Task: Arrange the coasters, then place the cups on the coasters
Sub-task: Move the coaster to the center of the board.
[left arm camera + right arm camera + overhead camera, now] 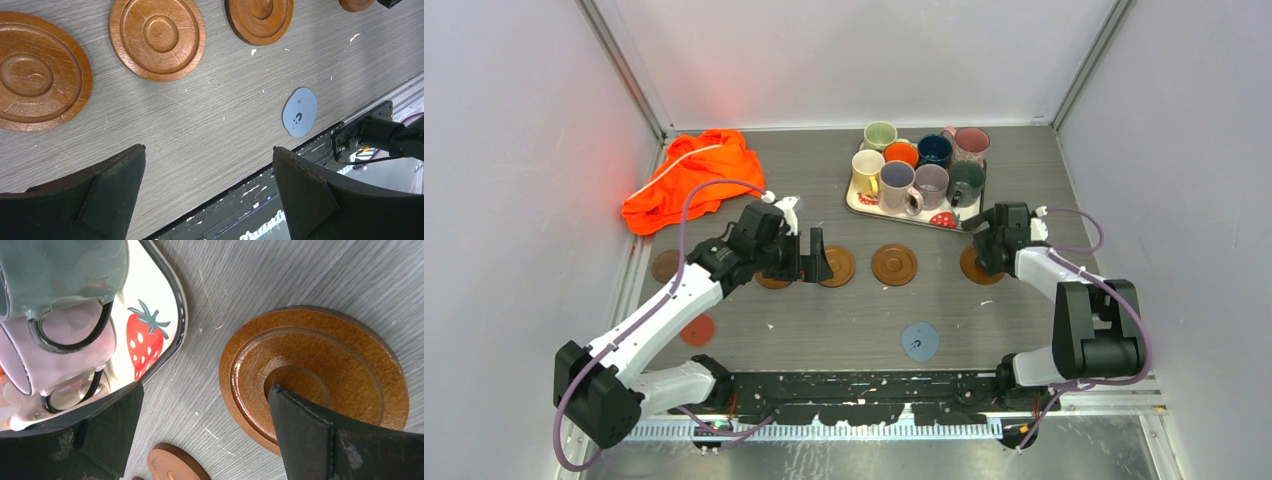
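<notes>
Mostly round, ringed brown wooden coasters on grey wood-grain table.

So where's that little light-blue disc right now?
In the overhead view the light-blue coaster lies alone near the front edge of the table, a little right of centre, nearer the arms than the row of brown coasters.

Coasters: ringed brown wood, satin sheen. Mugs: glossy, probably glazed ceramic. Table: matt grey woodgrain.
</notes>
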`<state>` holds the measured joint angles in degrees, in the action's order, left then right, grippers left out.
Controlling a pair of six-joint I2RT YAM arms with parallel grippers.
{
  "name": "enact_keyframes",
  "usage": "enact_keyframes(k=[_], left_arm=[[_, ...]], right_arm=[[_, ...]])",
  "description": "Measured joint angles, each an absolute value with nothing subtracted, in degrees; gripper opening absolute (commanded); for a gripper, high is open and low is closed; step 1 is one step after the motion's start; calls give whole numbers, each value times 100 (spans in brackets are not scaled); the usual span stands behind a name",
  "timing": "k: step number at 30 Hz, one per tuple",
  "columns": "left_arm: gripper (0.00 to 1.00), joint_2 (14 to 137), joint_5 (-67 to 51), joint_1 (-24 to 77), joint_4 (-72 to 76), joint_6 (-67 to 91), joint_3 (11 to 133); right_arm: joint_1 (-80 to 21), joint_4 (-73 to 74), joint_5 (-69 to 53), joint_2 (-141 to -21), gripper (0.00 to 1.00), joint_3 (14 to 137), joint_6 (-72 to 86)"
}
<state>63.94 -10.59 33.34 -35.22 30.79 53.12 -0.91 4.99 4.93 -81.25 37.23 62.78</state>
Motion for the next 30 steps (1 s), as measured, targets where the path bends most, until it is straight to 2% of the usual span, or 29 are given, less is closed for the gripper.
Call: enact_keyframes(k=[13,30], left_arm=[[100,6429,-1059,3334,-3522,3079,5312],[100,6517,-1052,3336,-3522,3087,5312]], right_arm=[[-978,384,749,-8141,100,3691,6827],[-1428,580,993,-8213,100,3817,7100]])
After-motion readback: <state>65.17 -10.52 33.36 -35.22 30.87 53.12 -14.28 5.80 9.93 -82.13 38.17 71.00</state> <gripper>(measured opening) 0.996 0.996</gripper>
